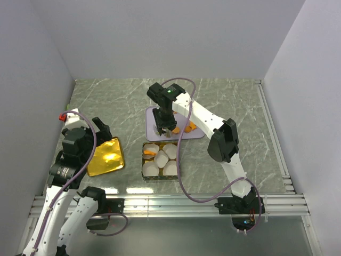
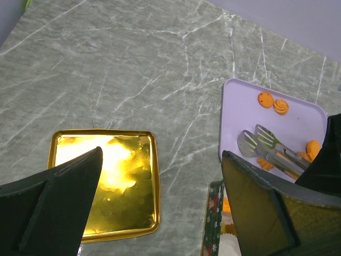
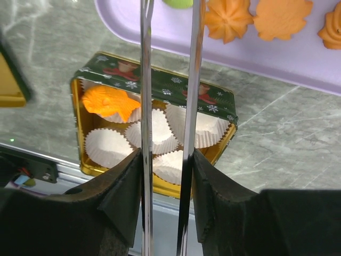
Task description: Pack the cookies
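Most of your cookies [image 3: 229,18] lie on the lavender tray [image 3: 125,18] along the top of the right wrist view (a green cookie [image 3: 178,2] peeks in at the top edge). One orange cookie [image 3: 109,103] sits at the upper left of the tin [image 3: 160,88] just below the tray, among the white paper cups [image 3: 106,146]. Your right gripper [image 3: 167,170] pinches the tongs [image 3: 145,80], their blades narrow. In the left wrist view, your left gripper [image 2: 161,160] gapes wide above the gold lid [image 2: 122,202] at lower left.

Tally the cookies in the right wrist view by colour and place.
Orange cookies on the tray: 3
Orange cookie in the tin: 1
Green cookie on the tray: 1
Total: 5
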`<state>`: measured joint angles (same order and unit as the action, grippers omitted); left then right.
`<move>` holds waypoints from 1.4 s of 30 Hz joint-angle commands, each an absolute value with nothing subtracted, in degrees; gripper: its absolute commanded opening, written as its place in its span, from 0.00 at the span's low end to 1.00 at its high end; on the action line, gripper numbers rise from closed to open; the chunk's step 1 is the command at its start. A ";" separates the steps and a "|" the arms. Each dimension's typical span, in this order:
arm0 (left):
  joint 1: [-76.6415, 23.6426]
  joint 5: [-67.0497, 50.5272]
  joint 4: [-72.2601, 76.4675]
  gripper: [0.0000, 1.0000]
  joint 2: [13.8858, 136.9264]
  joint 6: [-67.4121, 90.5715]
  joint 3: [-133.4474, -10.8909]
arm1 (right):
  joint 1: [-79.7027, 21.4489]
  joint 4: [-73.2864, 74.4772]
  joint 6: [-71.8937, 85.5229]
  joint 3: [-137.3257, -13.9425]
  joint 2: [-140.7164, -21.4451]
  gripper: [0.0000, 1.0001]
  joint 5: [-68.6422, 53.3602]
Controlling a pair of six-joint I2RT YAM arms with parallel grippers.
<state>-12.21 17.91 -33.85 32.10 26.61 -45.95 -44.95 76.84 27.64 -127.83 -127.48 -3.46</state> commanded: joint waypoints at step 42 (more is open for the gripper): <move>-13.01 17.58 -32.26 1.00 32.26 25.84 -46.41 | -49.66 71.81 33.57 -94.83 -91.93 0.45 -6.06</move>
